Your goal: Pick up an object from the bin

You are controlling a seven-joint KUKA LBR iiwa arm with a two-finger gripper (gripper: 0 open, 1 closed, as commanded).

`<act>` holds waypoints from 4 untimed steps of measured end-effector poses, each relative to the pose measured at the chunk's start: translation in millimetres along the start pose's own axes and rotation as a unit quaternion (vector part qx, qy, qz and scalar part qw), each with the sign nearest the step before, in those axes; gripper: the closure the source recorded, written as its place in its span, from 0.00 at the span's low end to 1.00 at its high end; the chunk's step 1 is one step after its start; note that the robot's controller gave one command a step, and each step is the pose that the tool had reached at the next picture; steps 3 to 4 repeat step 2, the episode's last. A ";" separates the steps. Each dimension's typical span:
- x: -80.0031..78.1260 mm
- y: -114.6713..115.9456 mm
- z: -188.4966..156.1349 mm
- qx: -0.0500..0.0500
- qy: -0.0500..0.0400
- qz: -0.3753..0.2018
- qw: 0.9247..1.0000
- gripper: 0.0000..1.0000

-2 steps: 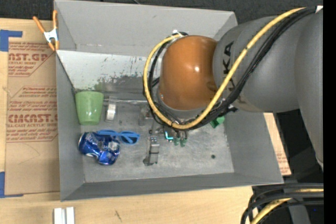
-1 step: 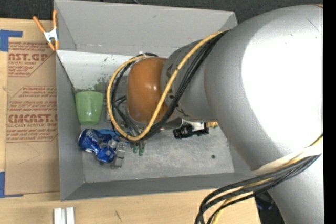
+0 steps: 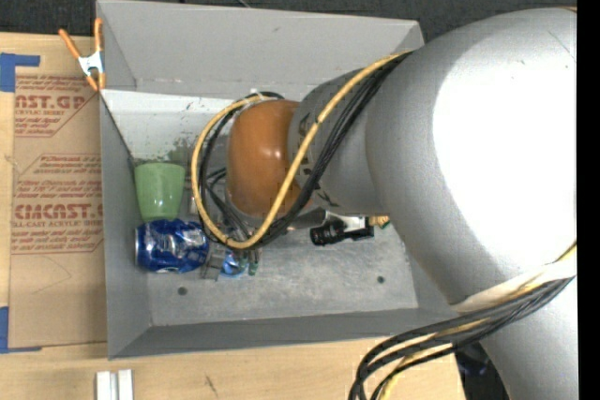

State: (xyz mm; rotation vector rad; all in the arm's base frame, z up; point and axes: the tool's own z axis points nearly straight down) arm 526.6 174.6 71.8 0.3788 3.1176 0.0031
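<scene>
A KUKA arm (image 3: 469, 145), its orange wrist cover (image 3: 262, 155) ringed by yellow and black cables (image 3: 200, 178), reaches from the right of the frame into a grey metal bin (image 3: 281, 304). The gripper (image 3: 234, 263) sits low, at lower left of centre, just beside the right end of a crushed blue can (image 3: 169, 248). Whether it is released or clenched cannot be told, as the wrist hides most of it. 1 pale green cup (image 3: 157, 190) sits just above the can, near the left wall. 1 black pen-like thing (image 3: 345, 229) lies apart, right of centre. Nothing can be seen held. The can looks the nearest candidate: a good grasp would centre over its crumpled body, close across the narrow side, then lift straight up, clear of cup and wall.
</scene>
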 end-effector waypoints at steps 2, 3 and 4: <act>-57.5 -2.3 -232.9 -0.002 -0.005 -0.038 0.999 1.00; -57.5 -2.3 -232.9 -0.002 -0.005 -0.038 0.999 1.00; -57.5 -2.3 -232.9 -0.002 -0.005 -0.038 0.999 1.00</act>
